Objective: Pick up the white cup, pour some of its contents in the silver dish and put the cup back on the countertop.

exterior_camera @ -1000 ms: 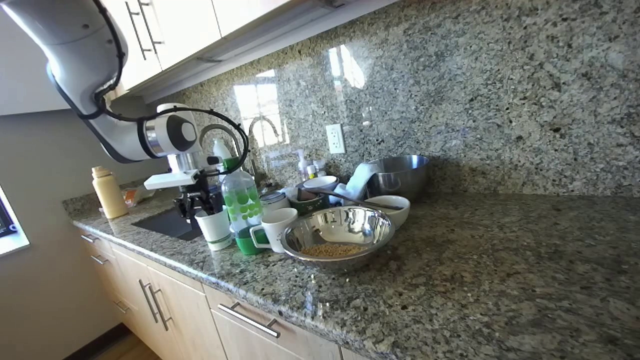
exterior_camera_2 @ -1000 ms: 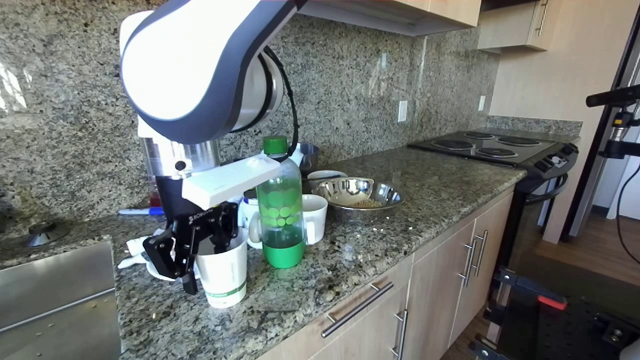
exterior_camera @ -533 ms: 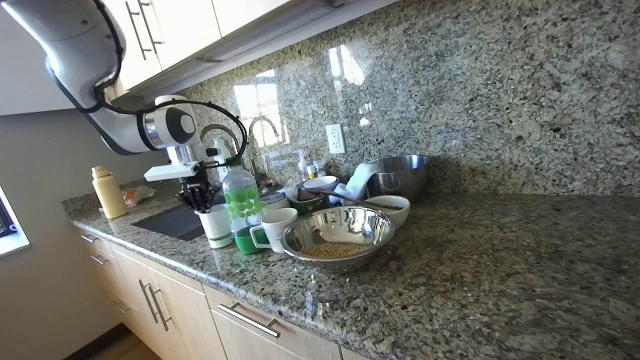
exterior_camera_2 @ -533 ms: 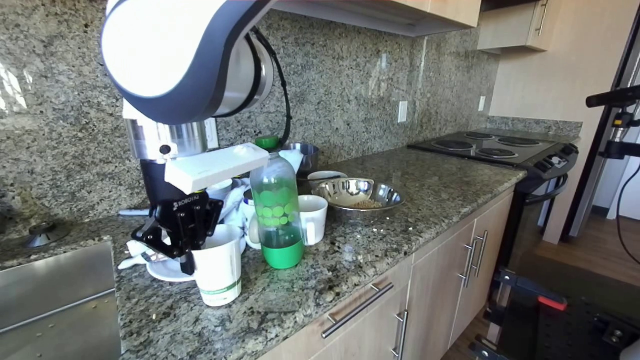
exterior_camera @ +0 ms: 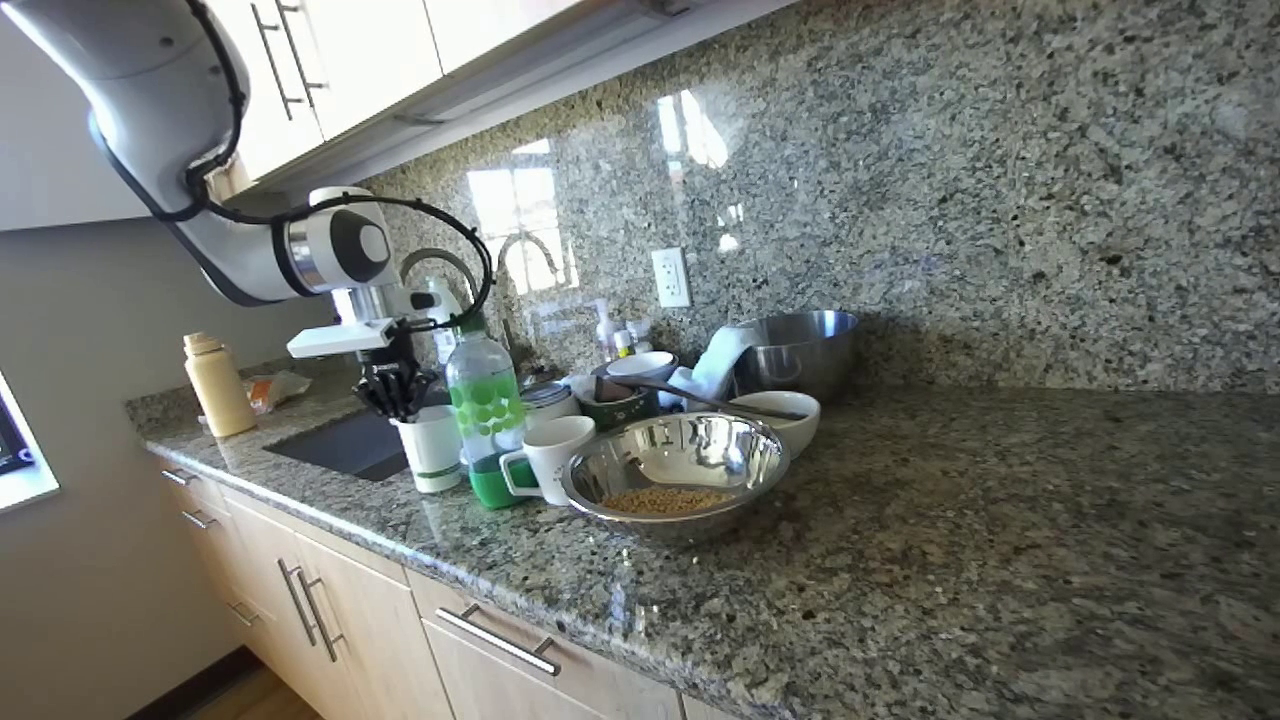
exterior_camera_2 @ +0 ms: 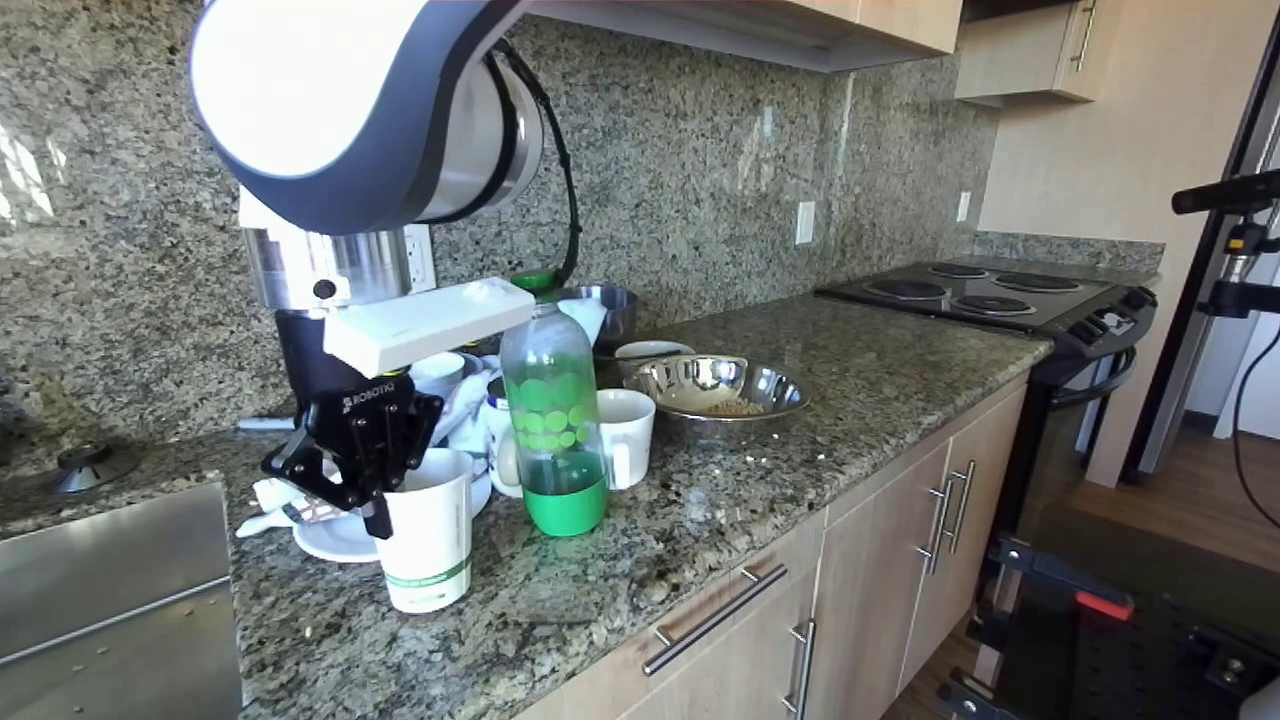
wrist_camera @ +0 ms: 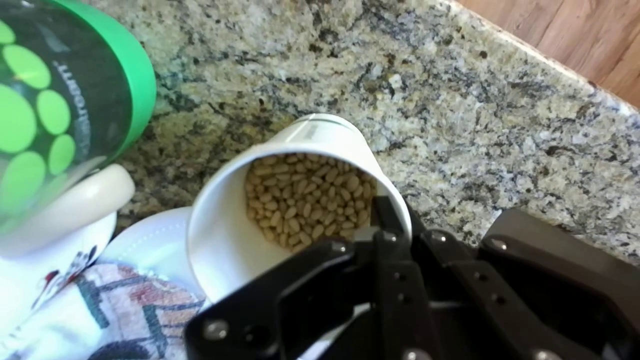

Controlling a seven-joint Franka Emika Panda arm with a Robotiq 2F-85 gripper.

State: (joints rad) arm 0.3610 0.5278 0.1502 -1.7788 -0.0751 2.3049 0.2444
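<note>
The gripper [wrist_camera: 401,220] is closed to a narrow gap across the wall of the white paper cup [exterior_camera_2: 430,535]. In the wrist view, a fingertip sits inside the rim and its counterpart outside, at the rim's 4 o'clock position. The cup stands near upright; whether its base bears on the countertop [exterior_camera: 960,520] cannot be determined. Pine-nut-like kernels [wrist_camera: 310,200] occupy the lower part of the cup.

In the same view, the green-based bottle [wrist_camera: 137,80] is located at 10 o'clock of the cup. In an exterior view, the white mug [exterior_camera: 562,455] is at the cup's 3 o'clock, beyond the bottle. The silver dish [exterior_camera: 690,445] is also at 3 o'clock, past the mug, and contains similar kernels [exterior_camera: 665,500]; small pale pieces [exterior_camera: 695,561] lie on the countertop at the dish's 6 o'clock. The steel mixing bowl [exterior_camera: 800,362] stands between the dish's 1 and 2 o'clock. The cream flask [exterior_camera: 222,395] stands well apart from the cup, between 9 and 10 o'clock.
</note>
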